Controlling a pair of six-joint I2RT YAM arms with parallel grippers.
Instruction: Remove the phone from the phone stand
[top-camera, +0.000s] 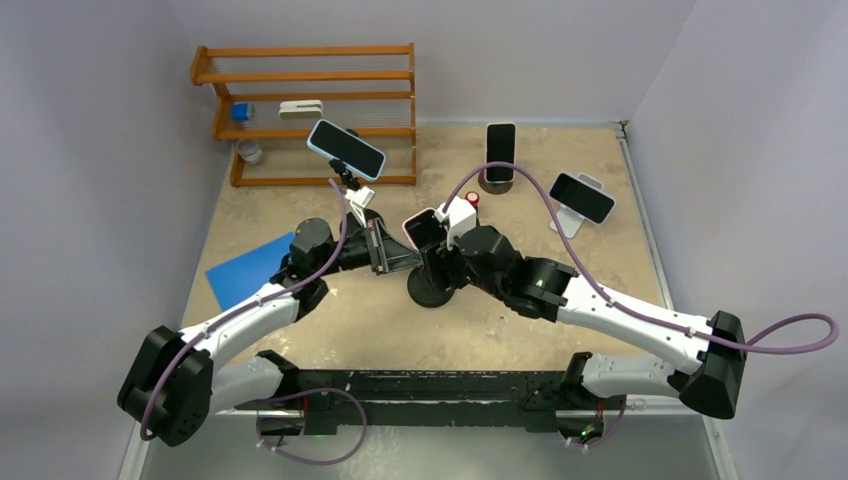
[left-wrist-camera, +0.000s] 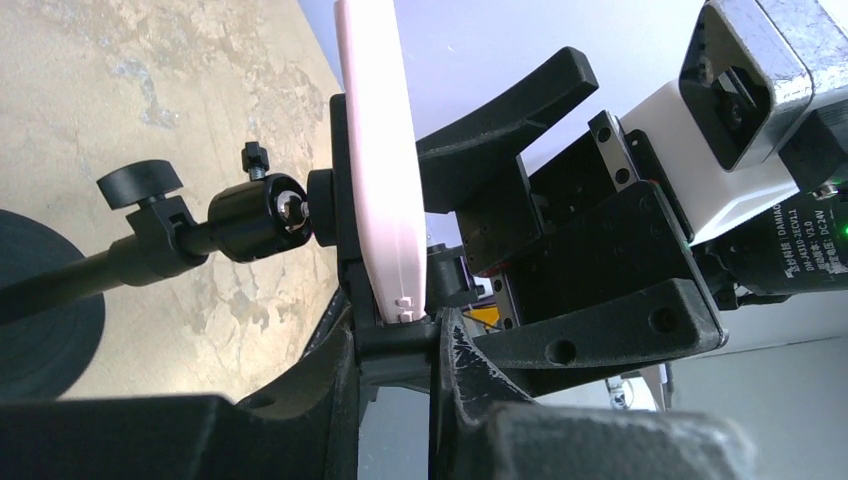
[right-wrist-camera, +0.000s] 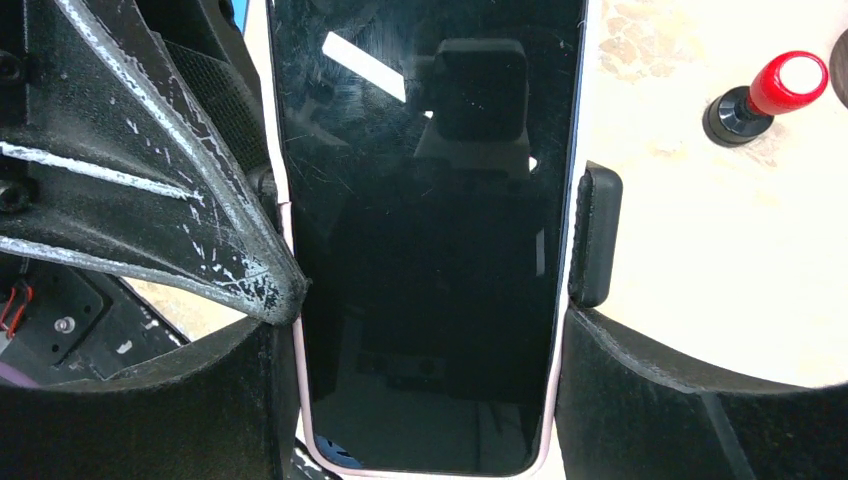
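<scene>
The phone (right-wrist-camera: 430, 250) is sitting in its stand (left-wrist-camera: 250, 215), unremoved; right fingers (right-wrist-camera: 680, 400) are clamping its edges, left fingers (left-wrist-camera: 480, 375) pinching the stand.

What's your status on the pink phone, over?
Left gripper pinching stand clamp. Right gripper shut across pink phone, not yet lifted out. Red knob stands clear.
</scene>
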